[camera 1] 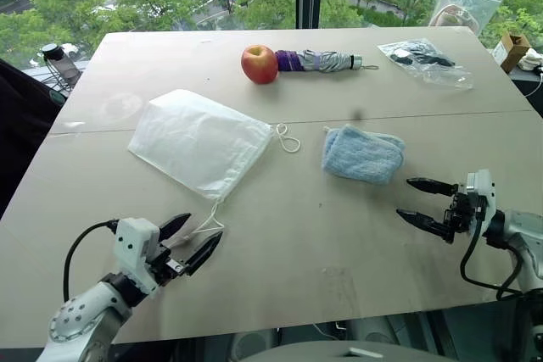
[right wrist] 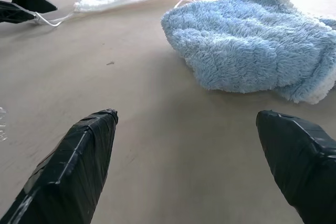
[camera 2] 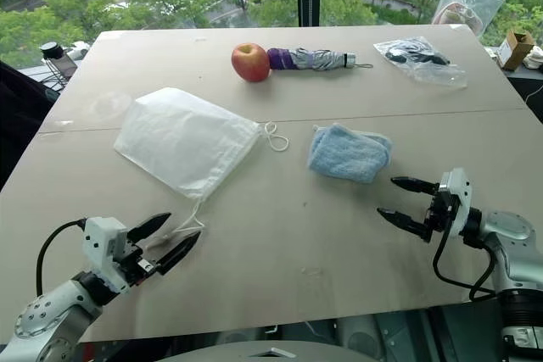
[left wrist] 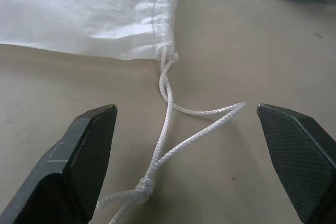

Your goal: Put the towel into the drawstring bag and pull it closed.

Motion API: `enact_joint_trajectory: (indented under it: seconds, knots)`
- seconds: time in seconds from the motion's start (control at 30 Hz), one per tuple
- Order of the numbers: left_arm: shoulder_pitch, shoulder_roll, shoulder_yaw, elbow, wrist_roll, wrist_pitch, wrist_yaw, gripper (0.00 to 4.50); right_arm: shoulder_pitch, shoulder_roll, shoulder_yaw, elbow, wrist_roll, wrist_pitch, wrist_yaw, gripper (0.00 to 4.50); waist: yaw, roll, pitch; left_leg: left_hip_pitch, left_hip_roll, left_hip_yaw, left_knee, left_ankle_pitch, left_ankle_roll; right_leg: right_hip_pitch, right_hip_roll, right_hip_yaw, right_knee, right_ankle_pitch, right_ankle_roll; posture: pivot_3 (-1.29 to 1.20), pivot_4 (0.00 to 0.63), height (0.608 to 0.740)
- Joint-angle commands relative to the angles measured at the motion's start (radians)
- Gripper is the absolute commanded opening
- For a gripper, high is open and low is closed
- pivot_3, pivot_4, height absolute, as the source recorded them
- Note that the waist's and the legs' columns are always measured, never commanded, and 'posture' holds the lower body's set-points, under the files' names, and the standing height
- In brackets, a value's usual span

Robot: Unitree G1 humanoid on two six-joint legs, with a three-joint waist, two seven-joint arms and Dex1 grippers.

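Straddling a knotted cord (left wrist: 173, 140), left fingers (left wrist: 86, 156) gape empty beside the drawstring bag (camera 1: 199, 142).
Right gripper (camera 1: 424, 201) points level at the towel (camera 1: 363, 153), spread wide, holding nothing.

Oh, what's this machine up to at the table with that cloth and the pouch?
A two-armed robot is about to pack the fluffy light-blue towel into the thin translucent white drawstring bag. Nothing is held yet. Its left gripper is open around the bag's white cord loop on the beige table, not gripping it. Its right gripper is open too, near the towel. The bag lies flat, the towel beside it.
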Motion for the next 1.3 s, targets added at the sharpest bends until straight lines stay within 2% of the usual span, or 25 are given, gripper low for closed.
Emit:
enact_joint_trajectory:
  seconds: [0.03, 0.23, 0.43, 0.63, 0.87, 1.17, 1.3]
  knots:
    - [0.017, -0.012, 0.006, -0.055, -0.025, -0.013, 0.006, 4.43, -0.02, -0.021, -0.027, 0.003, 0.019, -0.003, 0.024, 4.5, -0.001, 0.0, 0.0, 0.0, 0.0, 0.0, 0.0, 0.0, 0.0, 0.0, 0.0, 0.0, 0.0, 0.0, 0.0, 0.0, 0.15, 0.74]
    - [0.002, -0.028, 0.0, -0.13, -0.047, 0.004, 0.052, 4.43, -0.068, -0.038, -0.011, 0.014, 0.018, -0.003, 0.069, 4.5, -0.001, 0.0, 0.0, 0.0, 0.0, 0.0, 0.0, 0.0, 0.0, 0.0, 0.001, 0.0, 0.0, 0.0, 0.0, 0.0, 0.15, 0.74]
    - [-0.135, -0.093, -0.088, -0.209, 0.009, 0.067, 0.247, 4.43, -0.172, -0.04, 0.022, -0.068, 0.052, 0.066, 0.092, 4.5, 0.0, 0.0, 0.0, 0.0, 0.0, 0.0, 0.001, 0.0, 0.0, 0.001, 0.001, 0.001, 0.0, 0.0, 0.0, 0.0, 0.15, 0.74]
    - [-0.308, -0.155, -0.219, -0.189, 0.207, 0.17, 0.502, 4.43, -0.228, -0.021, 0.088, -0.165, 0.032, 0.088, 0.078, 4.5, 0.004, 0.0, 0.0, 0.0, -0.003, -0.001, 0.001, 0.0, 0.0, 0.001, 0.003, 0.001, 0.001, 0.001, 0.0, 0.0, 0.15, 0.74]
    - [-0.404, -0.192, -0.409, -0.133, 0.516, 0.11, 0.661, 4.43, -0.231, -0.025, 0.11, -0.195, 0.026, 0.104, 0.063, 4.5, 0.015, 0.0, 0.0, 0.0, -0.004, -0.002, 0.001, 0.0, 0.0, 0.002, 0.003, 0.001, 0.0, 0.003, 0.004, 0.0, 0.15, 0.74]
    - [-0.487, -0.224, -0.468, 0.023, 0.659, 0.054, 0.708, 4.43, -0.214, -0.027, 0.102, -0.23, 0.033, 0.12, 0.035, 4.5, 0.015, 0.0, 0.0, 0.0, -0.004, -0.002, 0.001, 0.0, 0.0, 0.002, 0.003, 0.001, 0.001, 0.001, 0.0, 0.0, 0.15, 0.74]
    - [-0.517, -0.25, -0.465, 0.072, 0.68, 0.047, 0.725, 4.43, -0.2, -0.029, 0.094, -0.249, 0.037, 0.128, 0.016, 4.5, 0.014, 0.0, 0.0, 0.0, -0.004, -0.002, 0.001, 0.0, 0.0, 0.002, 0.003, 0.001, 0.001, 0.003, 0.004, 0.0, 0.15, 0.74]
